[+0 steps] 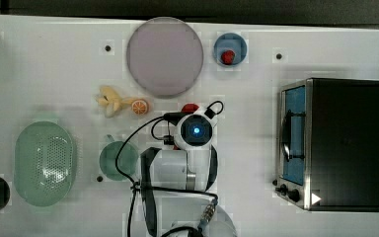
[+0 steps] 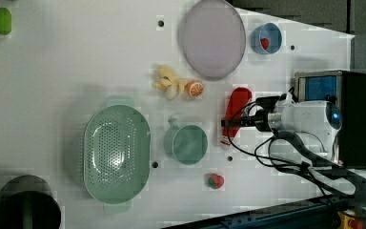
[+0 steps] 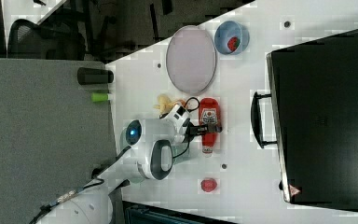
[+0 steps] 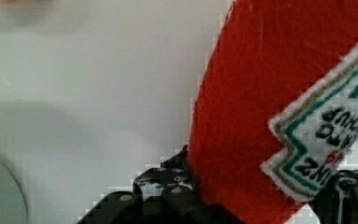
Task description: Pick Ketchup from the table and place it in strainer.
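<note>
The Ketchup point(image 2: 237, 107) is a red squeeze bottle with a white label, lying on the white table between the cup and the oven. My gripper point(image 2: 230, 125) reaches down over its lower half. In the wrist view the black fingers point(image 4: 168, 182) press against both sides of the bottle point(image 4: 261, 93), so the gripper point(image 4: 261, 186) is shut on it. In the right view the gripper point(image 3: 209, 128) crosses the bottle point(image 3: 209, 112) just below the label. My wrist hides most of the bottle point(image 1: 190, 107) in the top view. The strainer point(image 1: 44, 163), a pale green oval basket point(image 2: 116, 152), stands empty.
A green cup point(image 2: 187, 144) stands between the bottle and the strainer. A grey-lilac plate point(image 1: 164, 57), a blue bowl point(image 1: 230, 49), toy fruit point(image 1: 121, 102) and a black oven point(image 1: 340, 143) surround the spot. A small red piece point(image 2: 215, 181) lies near the table edge.
</note>
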Controlling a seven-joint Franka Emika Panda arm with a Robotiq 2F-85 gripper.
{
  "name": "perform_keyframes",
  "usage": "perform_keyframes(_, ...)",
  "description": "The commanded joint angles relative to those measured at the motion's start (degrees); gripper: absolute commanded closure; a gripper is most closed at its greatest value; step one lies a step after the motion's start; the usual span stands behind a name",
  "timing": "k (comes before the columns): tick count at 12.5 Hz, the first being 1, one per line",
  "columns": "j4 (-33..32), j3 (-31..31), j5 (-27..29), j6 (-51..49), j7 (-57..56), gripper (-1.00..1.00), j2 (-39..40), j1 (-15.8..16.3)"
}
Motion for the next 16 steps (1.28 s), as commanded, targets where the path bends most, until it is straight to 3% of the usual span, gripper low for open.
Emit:
perform_keyframes(1,1.4,0.8,0.0,0.9,1.3,-0.25,-6.5,0.6)
perform_keyframes(9,8.4,8.9,0.0,-25.4,16.9,-0.25,-25.4,2.9)
perform_keyframes(11,10.7,13.1,0.0,-30.8,23.6,-0.25,-25.7,3.8)
perform_keyframes(16,13.1,24.5,0.1,-30.4,42.4,-0.25,-23.0,5.9)
